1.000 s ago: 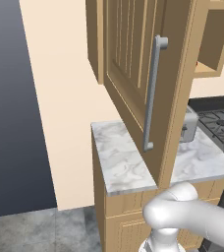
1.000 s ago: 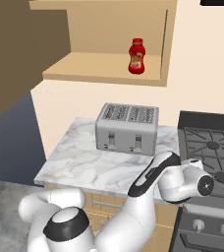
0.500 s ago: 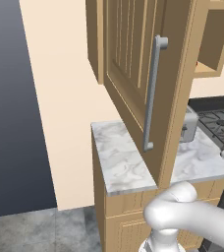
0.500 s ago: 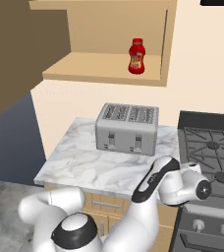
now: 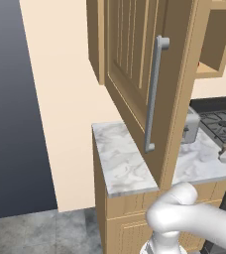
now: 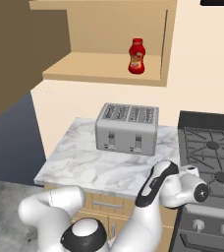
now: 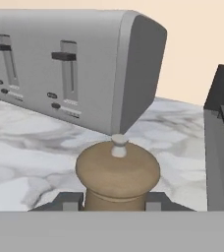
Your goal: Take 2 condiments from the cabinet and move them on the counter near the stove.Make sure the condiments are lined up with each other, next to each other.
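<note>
counter: toaster | hand: clamped on wooden shaker | red bottle: cabinet shelf

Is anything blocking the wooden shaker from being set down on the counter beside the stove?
Nothing visible. The gripper holds the wooden shaker low over bare counter, the toaster behind it, the stove to one side.

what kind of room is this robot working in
A kitchen, and a rendered one rather than real. A grey toaster stands on a marble counter beside a black stove, and a red bottle sits in an open wooden wall cabinet above.
</note>
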You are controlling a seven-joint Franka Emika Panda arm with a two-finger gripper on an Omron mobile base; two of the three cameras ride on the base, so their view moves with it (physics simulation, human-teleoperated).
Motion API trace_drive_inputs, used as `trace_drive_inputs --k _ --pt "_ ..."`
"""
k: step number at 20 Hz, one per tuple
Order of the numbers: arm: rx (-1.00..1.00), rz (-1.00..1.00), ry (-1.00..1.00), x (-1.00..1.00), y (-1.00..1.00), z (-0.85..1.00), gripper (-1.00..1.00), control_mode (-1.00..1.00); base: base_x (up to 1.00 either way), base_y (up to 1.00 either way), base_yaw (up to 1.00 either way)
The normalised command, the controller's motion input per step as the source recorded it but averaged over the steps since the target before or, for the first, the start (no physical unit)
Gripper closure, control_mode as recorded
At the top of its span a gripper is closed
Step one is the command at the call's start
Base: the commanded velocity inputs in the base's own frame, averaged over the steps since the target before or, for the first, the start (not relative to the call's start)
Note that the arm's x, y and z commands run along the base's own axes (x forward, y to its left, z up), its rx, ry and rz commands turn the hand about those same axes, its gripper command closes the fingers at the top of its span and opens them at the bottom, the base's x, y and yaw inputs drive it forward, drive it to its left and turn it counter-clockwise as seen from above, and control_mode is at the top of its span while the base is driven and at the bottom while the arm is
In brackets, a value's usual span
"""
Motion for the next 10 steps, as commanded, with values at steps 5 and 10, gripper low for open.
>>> trace_drive_inputs --k 5,10 --pt "0.06 0.0 0.0 0.3 0.0 -0.1 1.0 -1.0 0.0 0.0 0.0" --pt "0.02 0.0 0.0 0.25 0.0 -0.23 1.0 -1.0 0.0 0.0 0.0"
